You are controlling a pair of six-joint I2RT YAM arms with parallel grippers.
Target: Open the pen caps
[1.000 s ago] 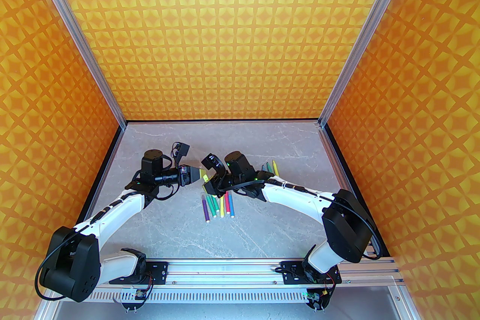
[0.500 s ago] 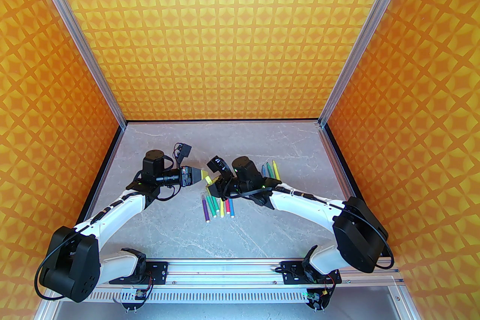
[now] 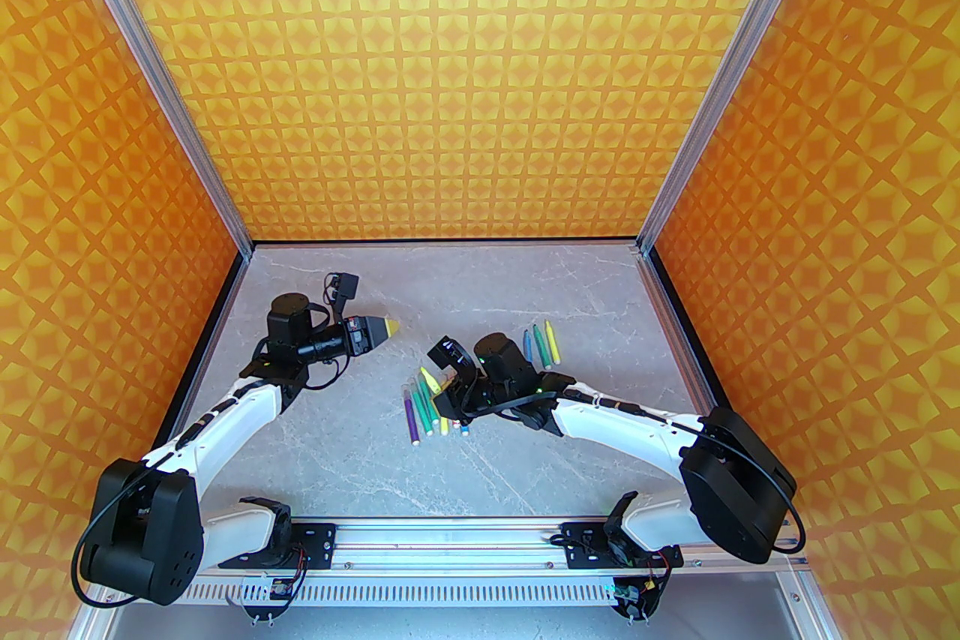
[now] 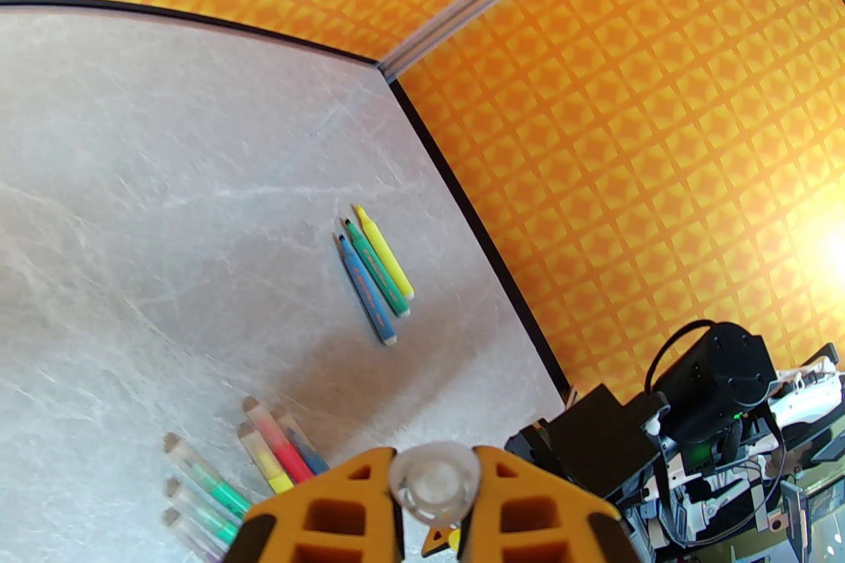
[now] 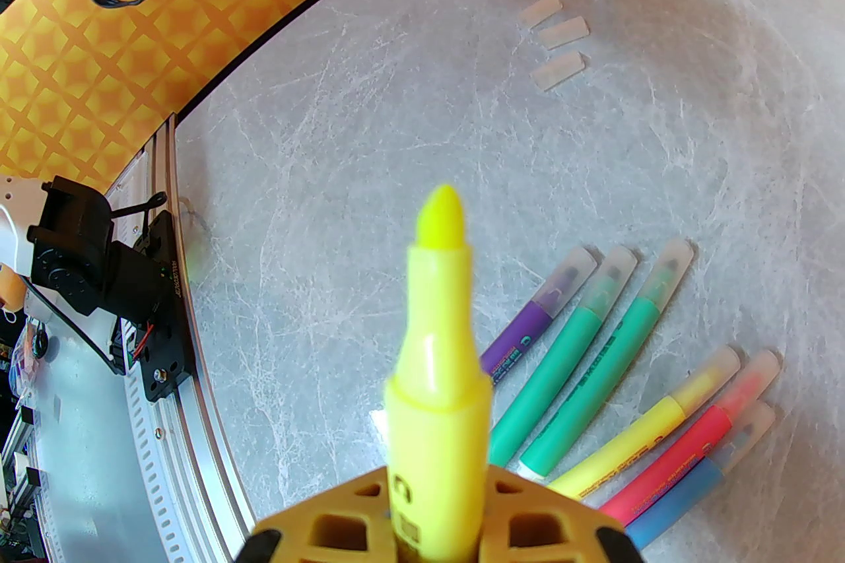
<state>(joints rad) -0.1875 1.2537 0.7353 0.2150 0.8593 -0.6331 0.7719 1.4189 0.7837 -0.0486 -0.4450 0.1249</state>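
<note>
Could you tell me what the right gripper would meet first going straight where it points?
Probably bare table, clear of the three loose caps; the yellow marker in the right gripper would touch first.

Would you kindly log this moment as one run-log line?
left gripper: shut on clear pen cap | right gripper: shut on uncapped yellow marker | table: six capped markers, three loose caps

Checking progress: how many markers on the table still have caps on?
6, fanned side by side: purple, green, green, yellow, red, blue. Others may be hidden.
</note>
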